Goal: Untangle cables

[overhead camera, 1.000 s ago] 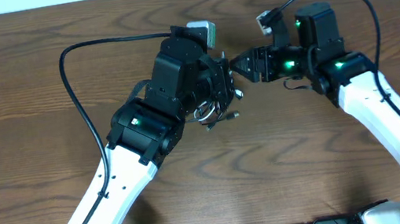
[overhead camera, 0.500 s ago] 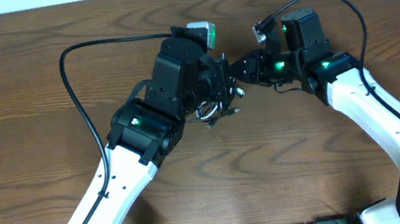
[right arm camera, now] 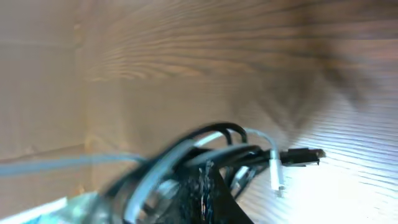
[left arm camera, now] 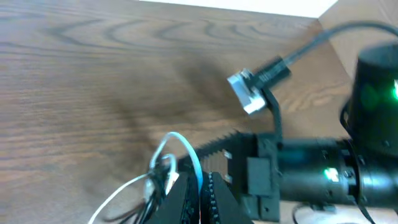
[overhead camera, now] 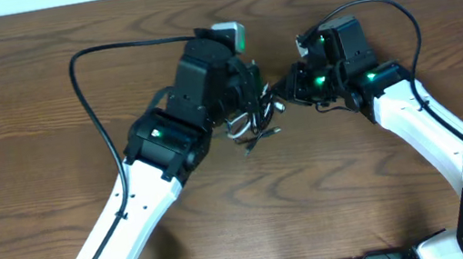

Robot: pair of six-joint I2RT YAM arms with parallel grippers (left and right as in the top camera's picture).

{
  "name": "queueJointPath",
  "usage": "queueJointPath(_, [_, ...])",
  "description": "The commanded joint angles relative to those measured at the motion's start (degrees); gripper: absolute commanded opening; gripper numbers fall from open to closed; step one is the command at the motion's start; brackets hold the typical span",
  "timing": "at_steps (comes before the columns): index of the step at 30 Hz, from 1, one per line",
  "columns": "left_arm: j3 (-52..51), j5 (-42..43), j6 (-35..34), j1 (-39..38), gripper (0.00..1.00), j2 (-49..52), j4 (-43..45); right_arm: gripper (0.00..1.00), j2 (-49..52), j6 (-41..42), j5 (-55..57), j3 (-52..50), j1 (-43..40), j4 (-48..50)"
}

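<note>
White arm links; black joint housings with green lights; thick black wires; black left end effector.

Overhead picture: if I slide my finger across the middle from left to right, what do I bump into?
left arm → tangled cables → right arm

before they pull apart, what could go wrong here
The left tool and right tool look shut on the same cables, very close together. Pulling apart could tighten the tangle rather than free it. The loose black plug might snag in the loops.
</note>
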Motion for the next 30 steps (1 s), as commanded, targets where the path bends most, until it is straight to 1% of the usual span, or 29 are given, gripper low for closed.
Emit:
queueJointPath(1, [0.83,0.13,-0.35,2.1,0.07,-0.15,0.52,0.01,0.28,-3.45,4.44,-0.15,0.24,-0.7])
queueJointPath(5, [0.83,0.24,-1.9,2.43,0.08,0.42,0.37,0.01,0.28,-10.05,4.55,-0.15,0.28,-0.26])
queueJointPath(8, [0.83,0.59,-2.29,2.29,0.07,1.55,0.35,0.01,0.28,-12.39,4.59,-0.15,0.28,-0.37])
queueJointPath(13, [0.83,0.72,-5.92,2.29,0.07,4.94,-0.09,0.01,0.28,-14.29,4.26,-0.15,0.24,-0.96])
queueJointPath(19, [0.83,5.25,-6.38,2.34,0.07,8.55,-0.02,0.01,0.28,-17.84,3.96,-0.15,0.24,-3.28])
queueJointPath(30, [0.83,5.22,-7.17,2.36,0.07,9.38,0.2,0.05,0.28,-19.23,3.34,-0.15,0.28,-2.56])
